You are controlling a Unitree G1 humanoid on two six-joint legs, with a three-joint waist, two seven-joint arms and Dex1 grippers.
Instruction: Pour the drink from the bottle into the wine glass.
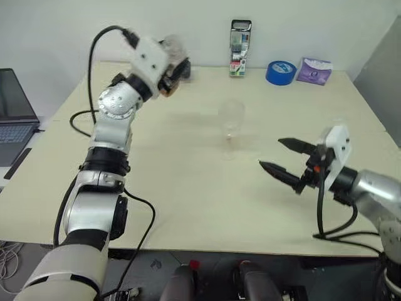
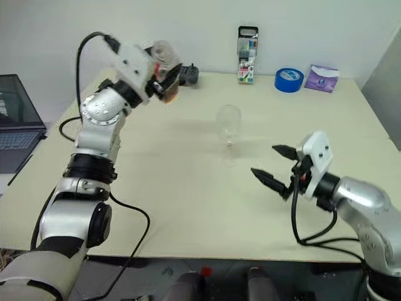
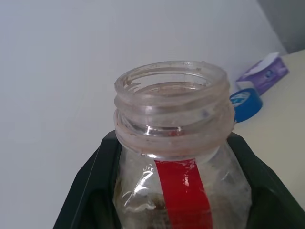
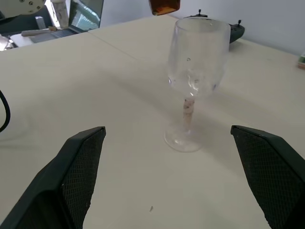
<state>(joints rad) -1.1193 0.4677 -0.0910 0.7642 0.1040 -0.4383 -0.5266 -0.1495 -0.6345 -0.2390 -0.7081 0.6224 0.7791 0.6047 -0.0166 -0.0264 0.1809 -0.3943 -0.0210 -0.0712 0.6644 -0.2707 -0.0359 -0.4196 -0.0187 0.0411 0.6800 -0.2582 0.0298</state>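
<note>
Left gripper (image 2: 164,74) raised high over the far left part of the pale rectangular table (image 1: 188,188), clenched around the small clear plastic bottle with a red label strip (image 3: 176,186). Black fingers (image 3: 90,191) pressed on both sides of the squarish body. Bottle without cap, mouth open, threads bare. Dark reddish-brown drink (image 4: 164,5) visible at the bottle's lower part, hanging above the table, at about 11 o'clock from the glass.

Clear stemmed wine glass with rounded bowl (image 1: 230,122) standing upright near the table centre, on its small foot, apart from both grippers. Bowl looking empty; some reddish trace on the stem.

Right gripper (image 1: 287,160) low over the table at about 4 o'clock from the glass, released, two black fingers spread wide, nothing between them, pointing toward the glass.

At the far edge, around 12 to 2 o'clock from the glass: tall marker pack (image 1: 240,49), blue tape roll (image 1: 281,72), purple tissue packet (image 1: 314,71). Dark laptop (image 1: 14,119) beside the table, at 9 o'clock.
</note>
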